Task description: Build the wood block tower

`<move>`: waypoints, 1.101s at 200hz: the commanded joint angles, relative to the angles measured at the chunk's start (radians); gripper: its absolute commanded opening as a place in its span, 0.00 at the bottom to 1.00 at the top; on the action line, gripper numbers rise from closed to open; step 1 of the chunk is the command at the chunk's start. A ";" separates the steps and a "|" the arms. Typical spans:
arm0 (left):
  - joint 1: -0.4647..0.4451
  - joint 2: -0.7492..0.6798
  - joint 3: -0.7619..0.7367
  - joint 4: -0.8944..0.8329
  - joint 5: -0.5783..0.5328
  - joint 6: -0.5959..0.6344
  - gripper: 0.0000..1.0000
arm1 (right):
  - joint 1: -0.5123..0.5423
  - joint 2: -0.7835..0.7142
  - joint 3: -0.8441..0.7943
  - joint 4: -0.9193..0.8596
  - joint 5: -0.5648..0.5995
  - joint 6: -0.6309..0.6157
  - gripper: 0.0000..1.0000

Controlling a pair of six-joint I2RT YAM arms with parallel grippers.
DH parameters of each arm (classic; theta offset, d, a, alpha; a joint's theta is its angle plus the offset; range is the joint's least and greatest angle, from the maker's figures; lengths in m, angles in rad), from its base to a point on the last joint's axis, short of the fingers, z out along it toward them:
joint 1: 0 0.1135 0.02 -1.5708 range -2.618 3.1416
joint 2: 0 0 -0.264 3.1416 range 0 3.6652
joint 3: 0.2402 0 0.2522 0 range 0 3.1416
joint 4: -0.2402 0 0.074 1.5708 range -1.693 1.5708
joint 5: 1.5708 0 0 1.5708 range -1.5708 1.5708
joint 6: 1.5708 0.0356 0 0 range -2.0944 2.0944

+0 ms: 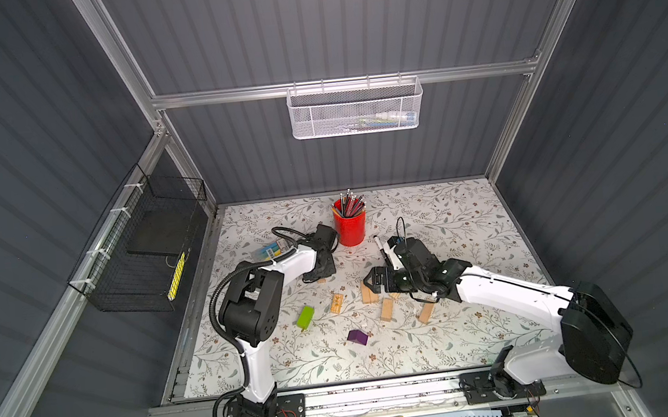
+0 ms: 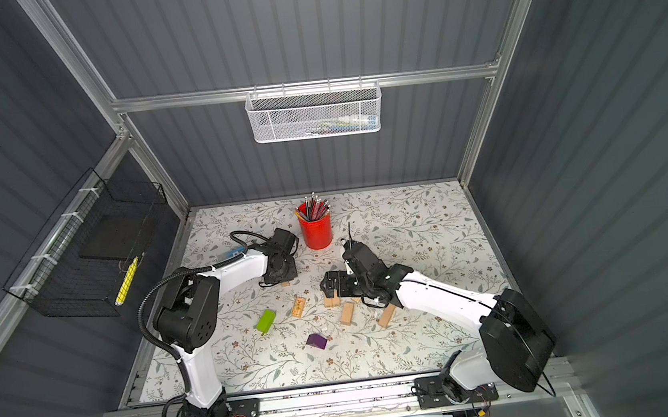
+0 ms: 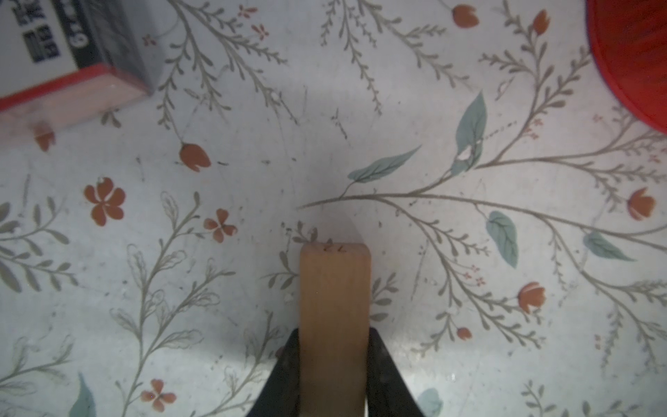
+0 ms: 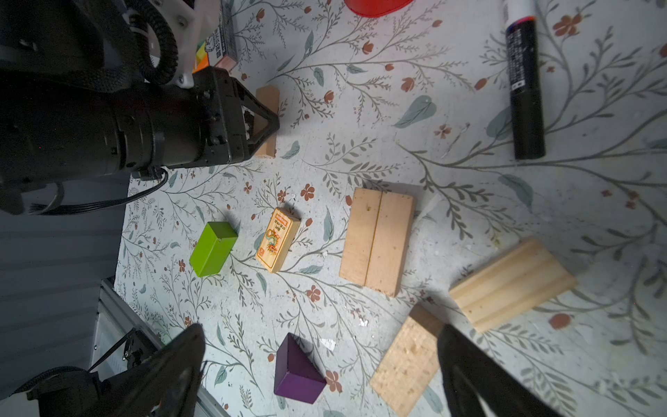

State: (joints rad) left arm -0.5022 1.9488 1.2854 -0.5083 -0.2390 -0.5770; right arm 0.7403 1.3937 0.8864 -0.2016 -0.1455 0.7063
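My left gripper (image 3: 334, 334) is shut on a pale tan wood block (image 3: 334, 307), which sticks out past the fingertips just over the floral table; in a top view only the block's end (image 1: 321, 280) peeks from under the gripper (image 1: 320, 275). My right gripper (image 4: 321, 335) hangs open and empty above the loose wood blocks. Below it two tan blocks (image 4: 377, 240) lie side by side, with a lime-green block (image 4: 213, 249), a purple block (image 4: 297, 372), a printed block (image 4: 277, 239) and three more tan blocks (image 4: 408, 361) (image 4: 512, 283) nearby. No wood block tower is in view; every block lies flat.
A red pencil cup (image 1: 350, 226) stands at the back, close to the left gripper. A black marker (image 4: 525, 90) lies beside the right arm's wrist. A small printed box (image 3: 72, 54) lies by the left arm. A white mesh basket (image 1: 356, 109) and a black wire basket (image 1: 140, 253) hang on the walls.
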 commanded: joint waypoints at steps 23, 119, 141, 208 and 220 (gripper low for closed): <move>0.005 -0.038 0.000 -0.022 0.036 0.020 0.20 | -0.016 -0.046 -0.009 -0.005 -0.004 -0.007 0.99; -0.053 -0.223 -0.075 -0.072 0.135 -0.043 0.13 | -0.079 -0.166 -0.073 -0.067 -0.034 0.015 0.99; -0.114 -0.254 -0.077 -0.114 0.099 -0.073 0.13 | -0.096 -0.200 -0.105 -0.075 -0.040 0.028 0.99; -0.296 -0.278 -0.071 -0.160 0.043 -0.179 0.11 | -0.142 -0.268 -0.210 -0.064 -0.073 0.056 0.99; -0.316 -0.268 -0.067 -0.161 0.039 -0.190 0.11 | -0.153 -0.268 -0.231 -0.053 -0.077 0.061 0.99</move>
State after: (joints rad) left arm -0.7845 1.6905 1.2198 -0.6250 -0.1654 -0.7170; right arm 0.6090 1.1408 0.6910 -0.2596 -0.2020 0.7452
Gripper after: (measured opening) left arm 0.265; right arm 0.989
